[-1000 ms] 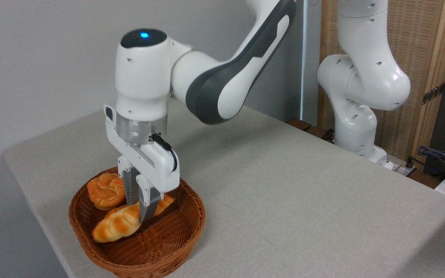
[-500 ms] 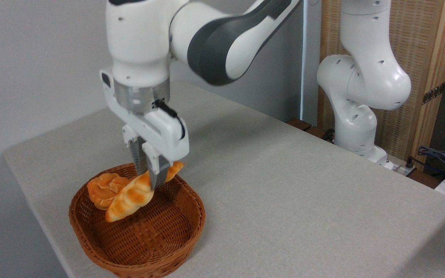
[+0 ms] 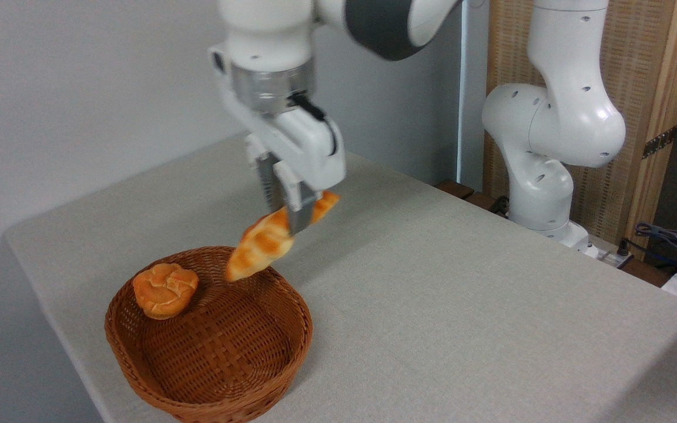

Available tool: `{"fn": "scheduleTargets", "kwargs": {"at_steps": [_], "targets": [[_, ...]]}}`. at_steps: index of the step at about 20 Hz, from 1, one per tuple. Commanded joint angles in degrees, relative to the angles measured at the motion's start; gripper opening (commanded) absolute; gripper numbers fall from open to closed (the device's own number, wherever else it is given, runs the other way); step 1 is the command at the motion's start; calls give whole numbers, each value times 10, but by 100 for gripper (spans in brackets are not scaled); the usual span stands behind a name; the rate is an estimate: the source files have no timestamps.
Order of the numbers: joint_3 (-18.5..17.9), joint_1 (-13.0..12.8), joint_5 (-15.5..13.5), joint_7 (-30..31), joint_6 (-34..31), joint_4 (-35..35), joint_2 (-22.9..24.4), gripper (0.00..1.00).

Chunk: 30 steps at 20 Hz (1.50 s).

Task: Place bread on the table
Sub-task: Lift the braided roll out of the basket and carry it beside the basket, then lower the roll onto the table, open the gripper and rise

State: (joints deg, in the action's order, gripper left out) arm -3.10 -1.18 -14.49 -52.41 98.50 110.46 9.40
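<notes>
The bread [image 3: 262, 245], a long braided golden loaf, hangs tilted in the air above the far rim of the basket, its lower end pointing down-left. My gripper [image 3: 292, 222] is shut on its upper part, fingers pointing down. Below spreads the table [image 3: 432, 305], covered in light grey-beige cloth. The loaf touches neither the basket nor the cloth.
A brown wicker basket [image 3: 268, 376] stands near the table's front left corner with a small round orange bun [image 3: 164, 289] inside at its left. The arm's white base [image 3: 544, 194] rises at the table's far right edge, with cables [image 3: 667, 238] beyond it.
The gripper has lifted the bread out of the basket and carried it up and to the right. The round bun stays in the basket.
</notes>
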Motion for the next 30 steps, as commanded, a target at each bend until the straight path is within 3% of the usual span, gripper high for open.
{"fn": "scheduleTargets", "kwargs": {"at_steps": [1,6,9,12,13,16,21,30], "targets": [[-65,-62,-4,-37,6,141,131,33],[-70,-114,8,-10,11,208,160,41],[-69,-135,8,-2,33,224,152,75],[-69,-146,8,-2,57,232,148,90],[-69,-152,8,-3,68,235,147,100],[-69,-156,8,-3,94,238,143,100],[-69,-168,8,-3,95,238,133,100],[-69,-168,8,-2,92,237,133,100]]}}
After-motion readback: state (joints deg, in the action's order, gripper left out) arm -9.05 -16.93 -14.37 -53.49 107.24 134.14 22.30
